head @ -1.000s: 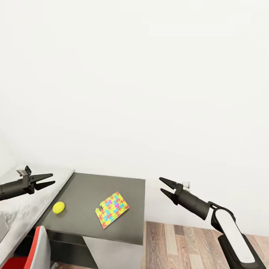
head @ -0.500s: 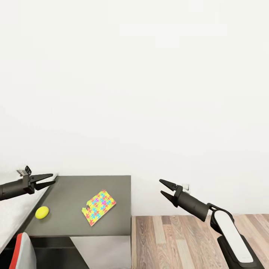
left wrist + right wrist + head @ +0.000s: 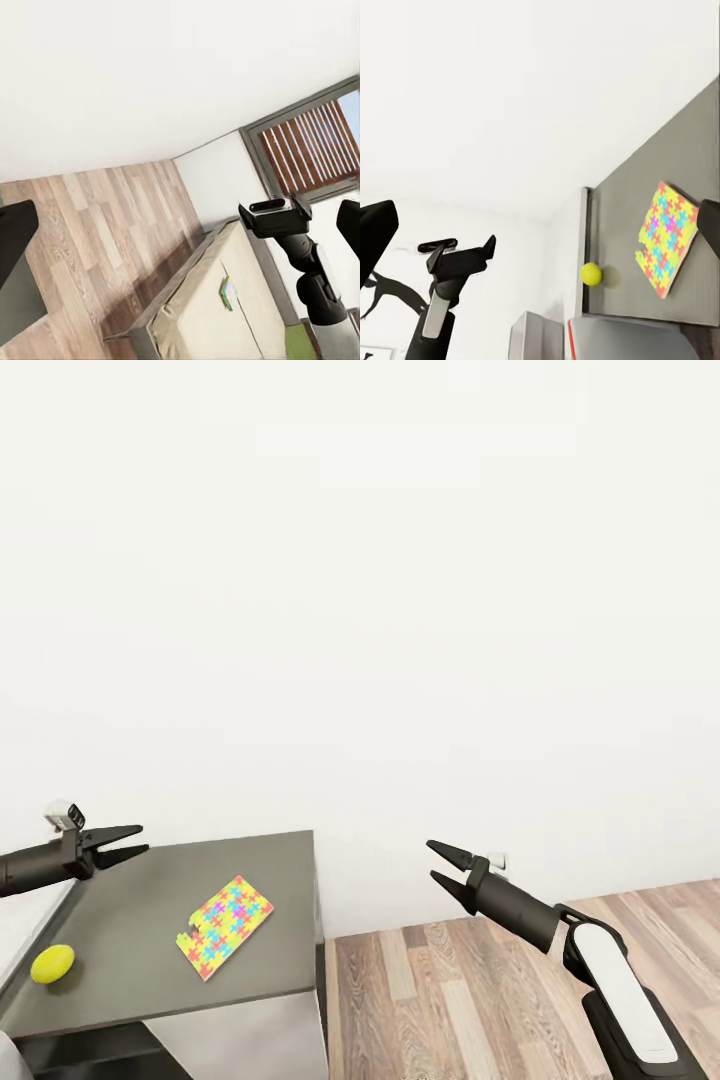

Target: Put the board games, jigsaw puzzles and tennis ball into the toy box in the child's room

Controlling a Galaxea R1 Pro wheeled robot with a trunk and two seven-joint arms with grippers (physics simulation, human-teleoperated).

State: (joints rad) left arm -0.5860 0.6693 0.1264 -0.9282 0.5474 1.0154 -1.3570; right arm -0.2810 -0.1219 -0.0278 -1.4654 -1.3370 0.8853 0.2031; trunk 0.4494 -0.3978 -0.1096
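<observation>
One jigsaw puzzle (image 3: 224, 927), a flat square of bright interlocking pieces, lies on a low dark grey-topped unit (image 3: 140, 920). The yellow-green tennis ball (image 3: 52, 964) rests on the same top, near its left edge. My left gripper (image 3: 142, 838) hangs open above the unit's back left part, holding nothing. My right gripper (image 3: 431, 858) is open over the wood floor, right of the unit. The right wrist view shows the puzzle (image 3: 666, 236) and the ball (image 3: 591, 274) too. The bed (image 3: 217, 322) carries a small board game box (image 3: 226, 292). The toy box is out of view.
A bare white wall takes up most of the head view. Wood-plank floor (image 3: 480, 1000) runs right of the unit. A sliver of the pale table (image 3: 20, 925) shows at the left edge. A tall window (image 3: 315, 142) stands behind the bed, and a black silhouette picture (image 3: 390, 292) hangs on the wall.
The whole head view has swung to the right, so the unit, puzzle and ball sit further left in the picture. Both arms keep the same open pose.
</observation>
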